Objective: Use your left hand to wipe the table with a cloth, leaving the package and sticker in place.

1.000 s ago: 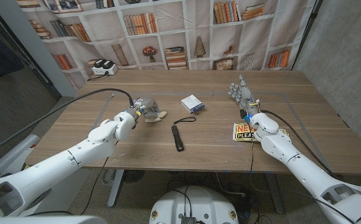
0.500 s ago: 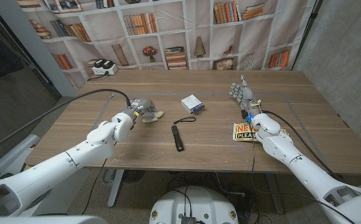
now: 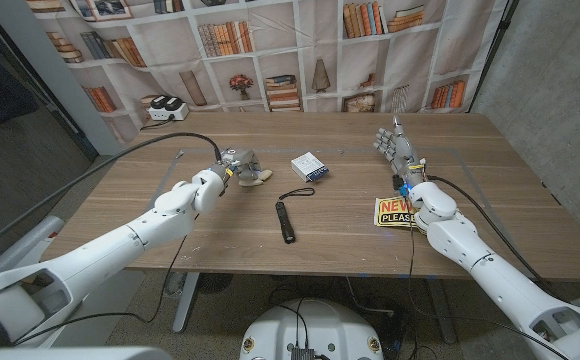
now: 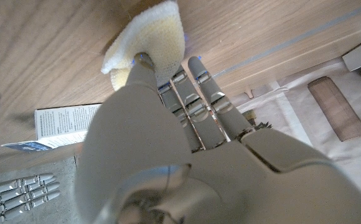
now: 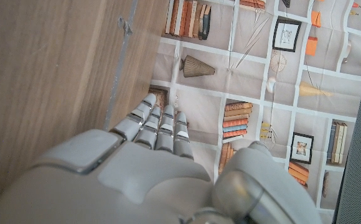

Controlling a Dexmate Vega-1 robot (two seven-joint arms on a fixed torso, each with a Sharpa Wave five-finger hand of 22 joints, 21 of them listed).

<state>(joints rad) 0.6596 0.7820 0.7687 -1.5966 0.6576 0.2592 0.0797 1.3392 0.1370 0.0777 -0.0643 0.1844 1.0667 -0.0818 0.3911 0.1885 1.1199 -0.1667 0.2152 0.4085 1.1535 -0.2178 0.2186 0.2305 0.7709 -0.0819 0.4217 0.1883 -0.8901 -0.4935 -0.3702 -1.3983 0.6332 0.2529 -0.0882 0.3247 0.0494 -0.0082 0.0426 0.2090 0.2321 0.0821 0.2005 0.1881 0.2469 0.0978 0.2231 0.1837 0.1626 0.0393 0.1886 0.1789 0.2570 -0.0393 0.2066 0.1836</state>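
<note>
Cream fuzzy cloth is pressed on the wooden table by the left hand, left of the small white-blue package. Yellow-red sticker is seen right of the package; the right hand is held empty, fingers extended.

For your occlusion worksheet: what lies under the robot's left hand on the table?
Under the left hand lies a pale yellow cloth, pressed onto the wooden table by its fingers. Part of the cloth sticks out past the fingertips; the rest, and the wood beneath, is covered.
</note>
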